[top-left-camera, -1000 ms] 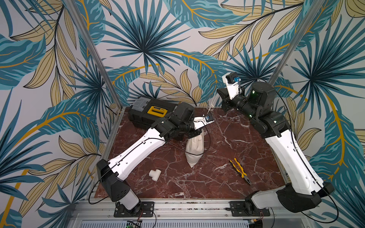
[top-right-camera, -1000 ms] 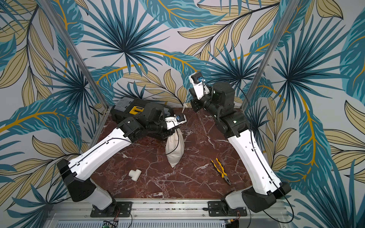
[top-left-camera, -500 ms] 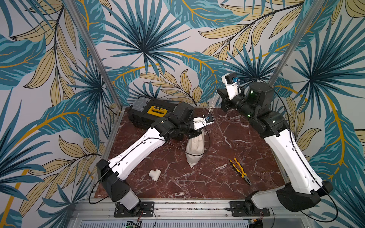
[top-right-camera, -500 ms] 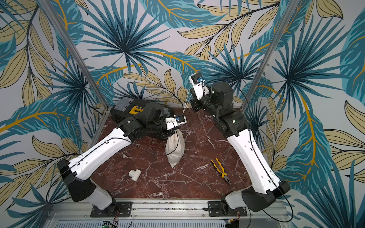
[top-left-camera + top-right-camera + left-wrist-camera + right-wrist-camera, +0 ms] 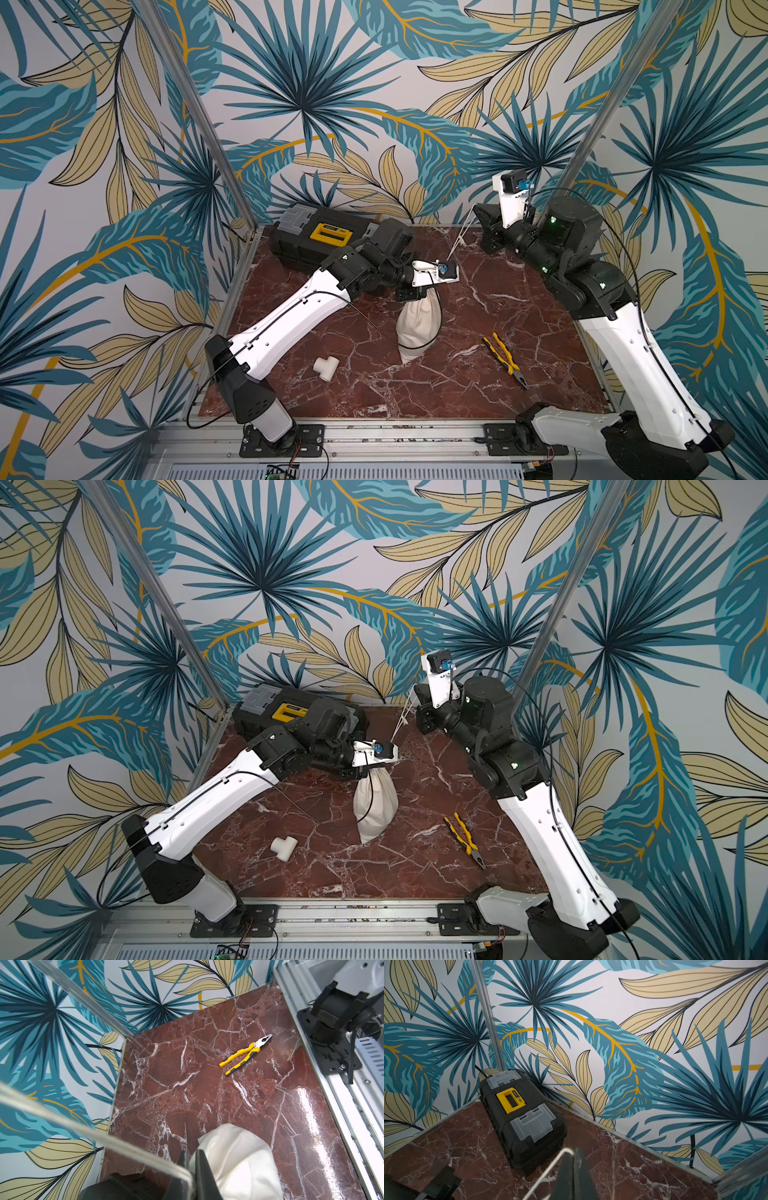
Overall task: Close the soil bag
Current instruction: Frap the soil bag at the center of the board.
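Note:
The soil bag (image 5: 417, 326) (image 5: 376, 808) is a cream cloth sack hanging mid-table, its lower corner reaching the marble. My left gripper (image 5: 430, 291) (image 5: 192, 1154) is shut on the bag's gathered neck; the bag (image 5: 239, 1159) bulges just beyond its fingers. The thin white cord (image 5: 461, 232) (image 5: 402, 717) runs taut from the neck up and back to my right gripper (image 5: 478, 210) (image 5: 572, 1152), which is shut on it. In the right wrist view the cord (image 5: 546, 1172) loops over the fingertips. The bag's mouth is hidden under the left wrist.
A black toolbox (image 5: 316, 237) (image 5: 519, 1118) with a yellow handle lies at the back left. A white pipe tee (image 5: 325, 368) sits front left, and yellow pliers (image 5: 505, 359) (image 5: 245, 1054) front right. Metal frame posts and papered walls ring the table.
My right gripper has moved to the right and slightly lower with the cord. The left gripper and the bag have shifted a little toward the front.

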You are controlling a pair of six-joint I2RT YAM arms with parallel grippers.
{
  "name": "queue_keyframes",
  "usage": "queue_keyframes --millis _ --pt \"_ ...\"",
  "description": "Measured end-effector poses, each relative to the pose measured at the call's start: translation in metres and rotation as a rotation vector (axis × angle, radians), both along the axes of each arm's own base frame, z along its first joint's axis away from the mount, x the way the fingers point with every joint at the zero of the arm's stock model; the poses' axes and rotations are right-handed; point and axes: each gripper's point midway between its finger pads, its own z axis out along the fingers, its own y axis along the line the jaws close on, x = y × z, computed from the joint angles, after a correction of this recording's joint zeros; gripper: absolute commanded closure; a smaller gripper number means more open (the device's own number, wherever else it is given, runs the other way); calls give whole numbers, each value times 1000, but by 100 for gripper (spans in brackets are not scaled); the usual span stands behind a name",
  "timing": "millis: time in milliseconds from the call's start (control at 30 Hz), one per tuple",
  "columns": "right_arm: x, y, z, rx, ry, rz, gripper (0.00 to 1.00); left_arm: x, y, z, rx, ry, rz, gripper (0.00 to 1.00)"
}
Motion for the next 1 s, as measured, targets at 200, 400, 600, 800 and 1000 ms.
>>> queue_keyframes --millis 200,400,600,800,1000 --pt "1 7 -27 81 95 38 100 -8 7 -20 63 25 -34 100" --pt "-6 14 -38 199 143 142 100 -13 10 -33 96 62 -47 91" --pt "-15 23 -53 267 183 261 100 -13 17 -58 153 96 -16 79" --pt "-22 22 -48 323 168 314 100 -14 32 -70 159 167 46 64" --pt "-32 21 -24 375 94 362 100 -7 47 -57 84 218 131 50"
